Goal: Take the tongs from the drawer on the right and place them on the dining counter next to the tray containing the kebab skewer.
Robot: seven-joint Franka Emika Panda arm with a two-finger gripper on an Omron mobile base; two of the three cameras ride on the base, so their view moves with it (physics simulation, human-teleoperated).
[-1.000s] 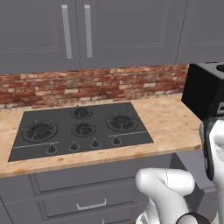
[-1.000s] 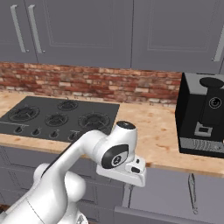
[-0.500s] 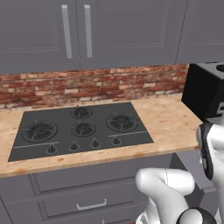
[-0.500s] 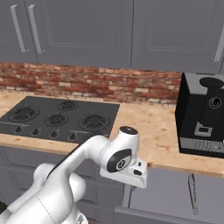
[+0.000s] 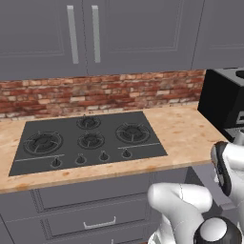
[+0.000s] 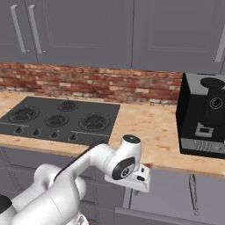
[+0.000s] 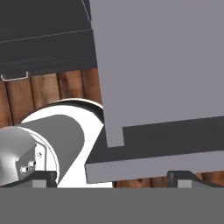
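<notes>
Below, open gripper (image 7: 109,177) faces flat grey inside of open drawer (image 7: 166,78).

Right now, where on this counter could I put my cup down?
The widest bare patch of counter lies between the hob and the black coffee machine. A thinner strip runs left of the hob, under the brick wall. The hob is crowded with burners and knobs.

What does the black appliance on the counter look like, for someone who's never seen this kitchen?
Start at the beige stone-look counter under the grey wall cabinets, backed by a red brick wall. The black hob lies flat at its left; the appliance is the coffee machine standing at the right end. It is the one tall boxy black thing there, with a round top and a grey grille at its base.
</notes>
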